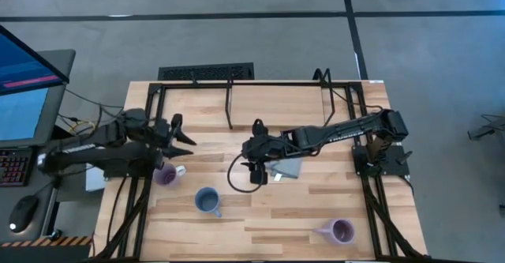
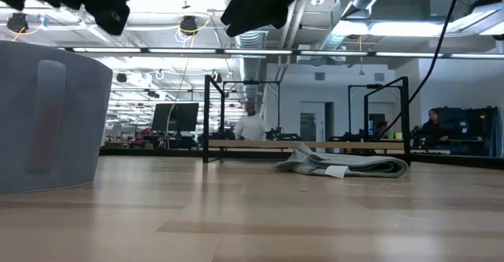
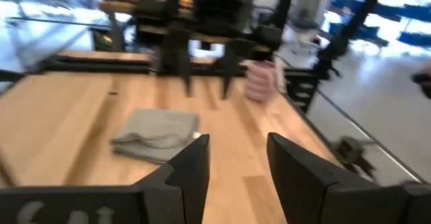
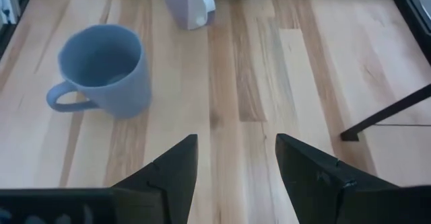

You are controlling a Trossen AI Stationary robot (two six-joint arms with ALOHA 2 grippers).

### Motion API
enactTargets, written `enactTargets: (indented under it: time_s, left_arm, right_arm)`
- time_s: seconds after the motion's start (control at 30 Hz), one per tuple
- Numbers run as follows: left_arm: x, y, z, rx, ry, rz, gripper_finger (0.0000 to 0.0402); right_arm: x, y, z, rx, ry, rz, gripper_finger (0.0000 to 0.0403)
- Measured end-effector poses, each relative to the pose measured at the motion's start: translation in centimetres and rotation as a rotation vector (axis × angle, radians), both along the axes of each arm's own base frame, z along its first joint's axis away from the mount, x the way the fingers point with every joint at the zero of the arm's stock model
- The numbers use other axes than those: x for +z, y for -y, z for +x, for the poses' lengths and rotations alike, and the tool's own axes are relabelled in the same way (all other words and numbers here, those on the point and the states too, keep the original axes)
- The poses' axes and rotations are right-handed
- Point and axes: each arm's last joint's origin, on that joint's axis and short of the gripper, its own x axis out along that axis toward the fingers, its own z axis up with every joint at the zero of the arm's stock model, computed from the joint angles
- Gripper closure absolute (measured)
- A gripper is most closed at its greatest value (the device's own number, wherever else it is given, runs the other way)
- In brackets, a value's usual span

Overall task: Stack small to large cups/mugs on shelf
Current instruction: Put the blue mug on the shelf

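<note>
Left gripper (image 1: 186,139) hovering open at table's left; right gripper (image 1: 254,176) hanging open mid-table, holding nothing.

1. The pale wooden table top (image 1: 316,208) is made of jointed planks with visible grain and a smooth, faintly sheened finish.
2. The blue-grey handled mug (image 4: 104,69) looks matt and smooth, like glazed ceramic.
3. The grey folded cloth (image 2: 342,164) is seen as soft, creased fabric with a white label.
4. The low shelf's black thin-rod supports appear to be matt metal.
5. The right gripper (image 4: 236,167) fingers (image 4: 172,170) look like dark, matt plastic.
</note>
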Motion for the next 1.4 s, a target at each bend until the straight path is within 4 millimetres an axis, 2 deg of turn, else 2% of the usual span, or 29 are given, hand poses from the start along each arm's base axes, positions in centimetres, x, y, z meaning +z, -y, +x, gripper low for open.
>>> enactTargets:
  time_s: [0.2,0.4,0.87,1.13,1.4]
  left_arm:
    - [1.9,1.5,0.2,0.033,-0.204,0.035,0.0262]
    - [2.2,3.8,1.2,-0.023,-0.390,0.021,0.0262]
    - [0.5,10.0,3.2,-0.016,-0.810,0.016,0.0262]
    - [-1.5,12.5,3.9,0.015,-1.056,-0.069,0.0262]
    - [-3.6,14.4,5.6,0.010,-1.150,-0.101,0.0262]
  right_arm:
    - [-0.2,0.0,-0.2,-0.018,-0.031,0.014,0.0182]
    - [-0.4,0.0,-0.3,-0.028,-0.048,0.016,0.0182]
    - [-0.5,-0.2,-0.5,-0.052,-0.067,0.042,0.0182]
    - [-0.5,-1.2,-0.7,-0.027,-0.066,0.042,0.0182]
    - [-0.5,-2.1,-0.9,-0.014,-0.066,0.054,0.0182]
